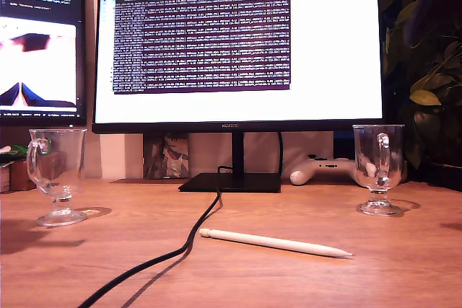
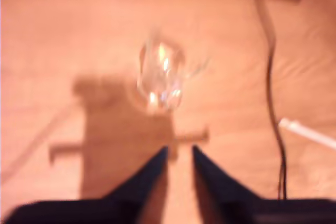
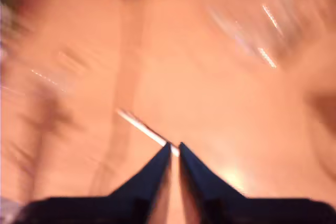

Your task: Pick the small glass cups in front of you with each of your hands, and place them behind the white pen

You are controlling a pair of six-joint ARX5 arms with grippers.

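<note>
Hovering over the bench (image 1: 404, 265), both cups standing behind the white pen (image 1: 274, 243). First gripper (image 2: 180, 151) empty, jaws a narrow gap, facing one glass cup (image 2: 160, 77): widen, then descend squarely. Second gripper (image 3: 175, 148) nearly closed, empty, blurred.

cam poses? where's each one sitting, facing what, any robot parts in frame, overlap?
Exterior view: low at desk level, facing the monitor; both glass cups, white pen, black cable; no arm visible.
First wrist view: above the desk, looking down past my first gripper at one cup.
Second wrist view: motion-blurred, looking down past my second gripper at the pen.
Shared: pen in all three views.
</note>
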